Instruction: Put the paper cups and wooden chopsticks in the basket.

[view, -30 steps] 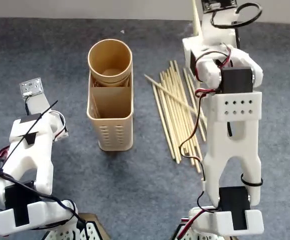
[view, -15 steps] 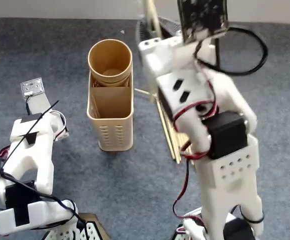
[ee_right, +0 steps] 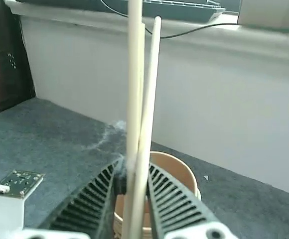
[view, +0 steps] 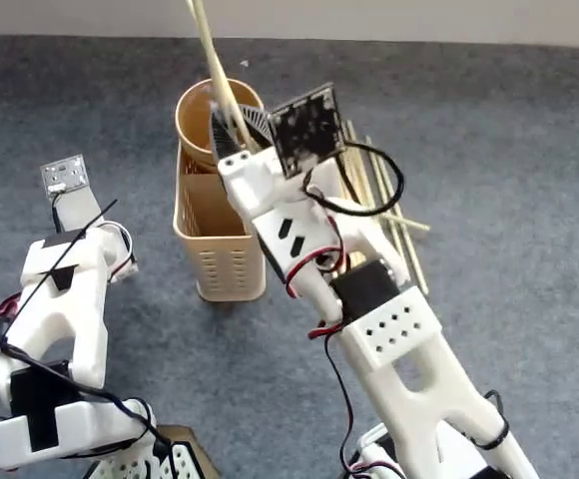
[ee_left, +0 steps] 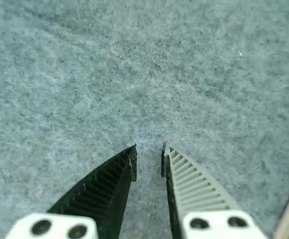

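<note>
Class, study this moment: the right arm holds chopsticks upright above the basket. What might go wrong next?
1. The held chopsticks stand upright in the right pincer, by the rim of the paper cups; released here, they may land in the top cup, not the free compartment of the basket.
2. The sticks splay slightly apart, so one may slip out early.

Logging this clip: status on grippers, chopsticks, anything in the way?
Right gripper shut on pale wooden chopsticks, upright above the tan paper cup in beige basket. Left gripper open, empty, over grey carpet. No obstruction seen.
</note>
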`<control>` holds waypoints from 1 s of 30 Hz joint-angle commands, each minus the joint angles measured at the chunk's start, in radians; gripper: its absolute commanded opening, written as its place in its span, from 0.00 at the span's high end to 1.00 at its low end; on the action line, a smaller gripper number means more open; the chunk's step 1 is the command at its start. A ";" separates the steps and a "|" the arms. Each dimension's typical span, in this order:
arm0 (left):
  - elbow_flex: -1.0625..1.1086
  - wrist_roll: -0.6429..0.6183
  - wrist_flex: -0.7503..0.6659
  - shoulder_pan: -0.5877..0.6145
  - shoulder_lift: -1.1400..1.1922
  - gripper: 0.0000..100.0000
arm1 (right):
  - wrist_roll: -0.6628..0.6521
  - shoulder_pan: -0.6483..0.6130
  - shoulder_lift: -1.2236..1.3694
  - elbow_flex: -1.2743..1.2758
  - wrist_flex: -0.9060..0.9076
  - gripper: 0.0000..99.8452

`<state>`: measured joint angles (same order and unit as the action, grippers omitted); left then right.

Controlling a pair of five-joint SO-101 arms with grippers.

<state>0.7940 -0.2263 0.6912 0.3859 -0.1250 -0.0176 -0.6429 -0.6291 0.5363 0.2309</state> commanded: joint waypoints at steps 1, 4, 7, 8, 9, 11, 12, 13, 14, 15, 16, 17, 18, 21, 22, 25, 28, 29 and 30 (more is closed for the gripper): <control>-0.007 -0.006 -0.012 -0.012 -0.004 0.89 | 0.012 -0.038 -0.059 0.022 -0.088 1.00; -0.005 0.008 -0.012 -0.012 -0.004 0.89 | 0.040 -0.076 -0.042 0.033 -0.108 1.00; -0.004 0.054 -0.012 -0.012 -0.004 0.89 | 0.069 -0.091 -0.010 0.067 -0.107 1.00; -0.004 0.055 -0.012 -0.012 -0.004 0.89 | 0.069 -0.091 0.001 0.077 -0.107 1.00; -0.004 0.055 -0.012 -0.012 -0.004 0.89 | 0.069 -0.091 0.013 0.091 -0.107 1.00; -0.004 0.055 -0.012 -0.012 -0.004 0.89 | 0.066 -0.085 0.036 0.120 -0.108 1.00; -0.004 0.055 -0.012 -0.012 -0.004 0.89 | 0.066 -0.082 0.047 0.131 -0.108 1.00; -0.004 0.055 -0.012 -0.012 -0.004 0.89 | 0.066 -0.081 0.054 0.142 -0.108 0.99; -0.004 0.055 -0.012 -0.013 -0.004 0.89 | 0.066 -0.074 0.062 0.153 -0.108 0.99; -0.004 0.055 -0.012 -0.013 -0.004 0.89 | 0.066 -0.073 0.068 0.165 -0.108 0.99; -0.004 0.055 -0.012 -0.013 -0.004 0.89 | 0.066 -0.071 0.073 0.174 -0.108 0.99; -0.002 0.055 -0.012 -0.013 -0.004 0.89 | 0.068 -0.071 0.076 0.180 -0.111 0.99; -0.002 0.055 -0.012 -0.013 -0.004 0.89 | 0.069 -0.073 0.076 0.185 -0.111 0.99; -0.002 0.055 -0.012 -0.015 -0.004 0.89 | 0.068 -0.074 0.077 0.196 -0.113 0.99; -0.002 0.055 -0.012 -0.015 -0.004 0.89 | 0.066 -0.073 0.077 0.196 -0.113 0.99; -0.002 0.055 -0.012 -0.015 -0.004 0.89 | 0.043 -0.062 0.077 0.197 -0.104 0.92; -0.002 0.055 -0.012 -0.015 -0.004 0.89 | -0.066 -0.039 0.076 0.200 -0.070 0.80; -0.002 0.055 -0.012 -0.015 -0.004 0.89 | -0.095 -0.039 0.071 0.203 -0.056 0.77; -0.002 0.055 -0.012 -0.015 -0.004 0.89 | -0.121 -0.035 0.067 0.205 -0.048 0.76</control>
<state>0.7940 -0.1849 0.6912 0.3859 -0.1250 -0.0345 -0.7119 -0.5447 0.7403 0.1527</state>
